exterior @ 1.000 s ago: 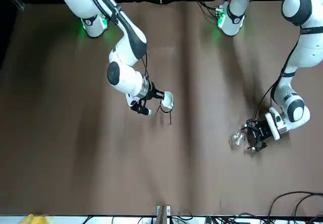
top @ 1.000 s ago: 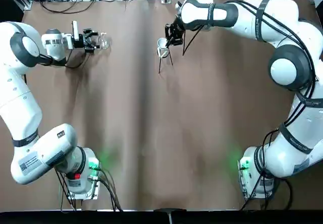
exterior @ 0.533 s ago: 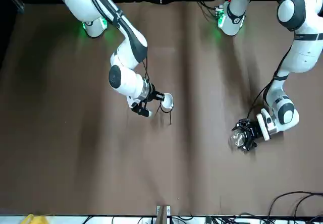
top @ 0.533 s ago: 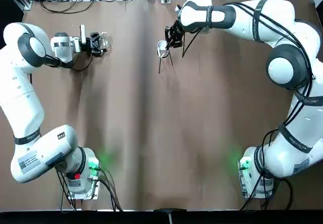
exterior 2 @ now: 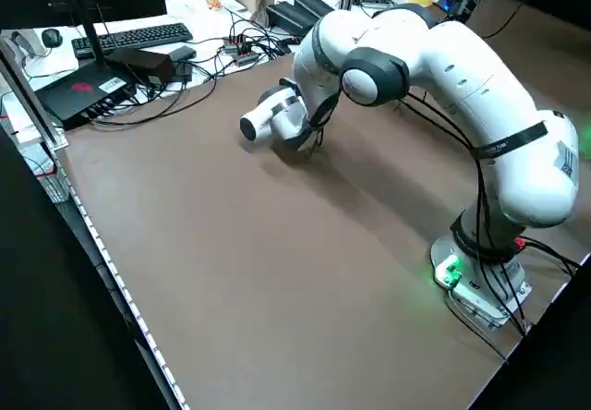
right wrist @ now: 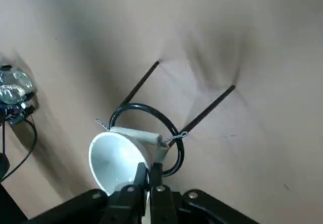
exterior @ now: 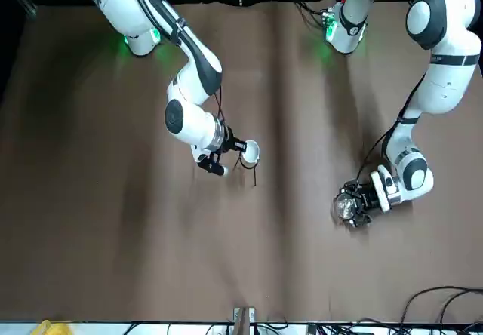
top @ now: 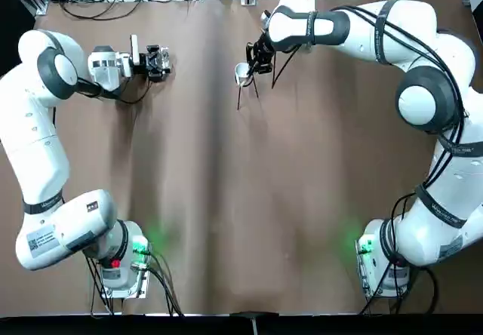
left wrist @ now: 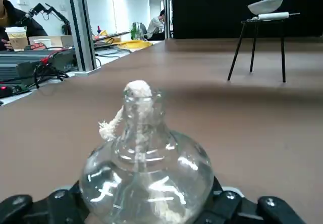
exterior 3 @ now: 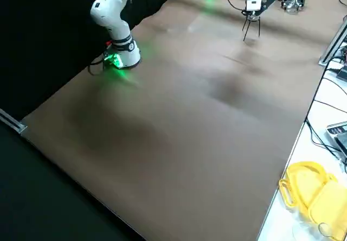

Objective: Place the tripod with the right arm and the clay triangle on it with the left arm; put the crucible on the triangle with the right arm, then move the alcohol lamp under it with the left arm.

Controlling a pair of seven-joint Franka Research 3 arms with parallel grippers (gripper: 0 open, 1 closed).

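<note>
The tabletop (top: 204, 199) is leaving open room between the tripod (right wrist: 145, 106) and the left gripper (top: 157, 63), which is grasping the alcohol lamp (left wrist: 146, 178) well left of the tripod, while the right gripper (right wrist: 149, 169) is pinching the tilted crucible (right wrist: 113, 161) over the tripod's clay triangle (right wrist: 136, 134).

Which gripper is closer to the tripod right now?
Right. The right gripper is right at the tripod, by the crucible; the left gripper is off to the tripod's left with the alcohol lamp.
</note>
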